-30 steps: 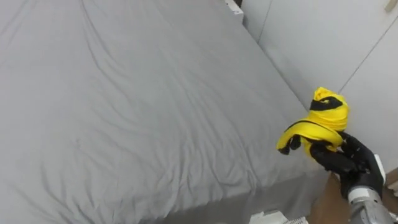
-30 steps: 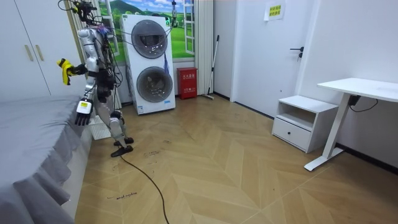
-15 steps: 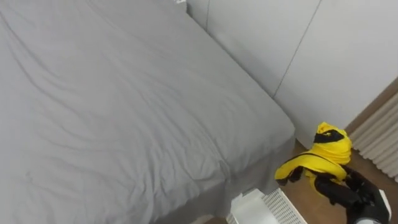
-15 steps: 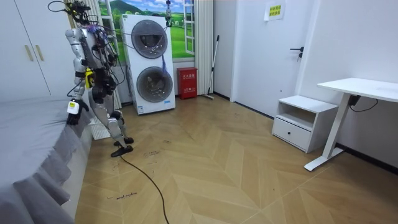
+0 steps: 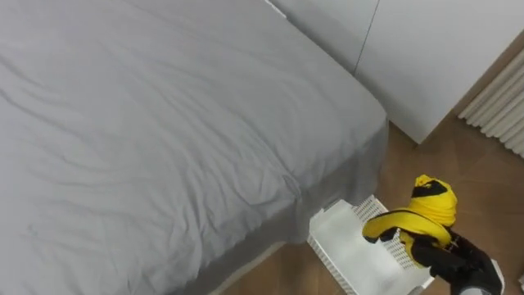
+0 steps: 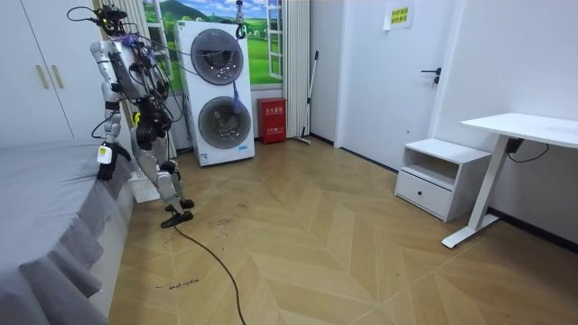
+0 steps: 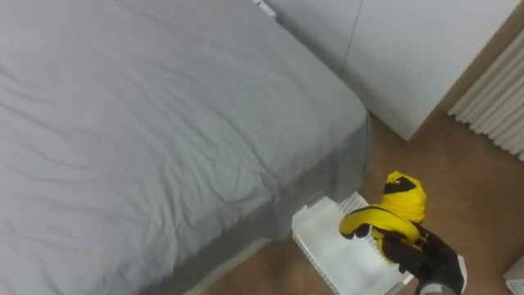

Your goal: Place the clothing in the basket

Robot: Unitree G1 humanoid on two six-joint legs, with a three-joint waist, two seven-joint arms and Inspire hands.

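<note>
Hovering just above the white basket point(image 5: 332, 221) beside the bed point(image 5: 164, 131), your right hand point(image 5: 446, 256) has its fingers curled round the yellow garment point(image 5: 424, 215), so you seem to have only the lowering and release left.

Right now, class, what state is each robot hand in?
Left robot hand: open; it hangs beside the bed.
Right robot hand: closed on the yellow garment, over the white basket.

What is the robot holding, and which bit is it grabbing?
Its right hand grips a yellow and black cloth by its bunched lower end, above the white basket. Its left hand hangs by the bed.
</note>
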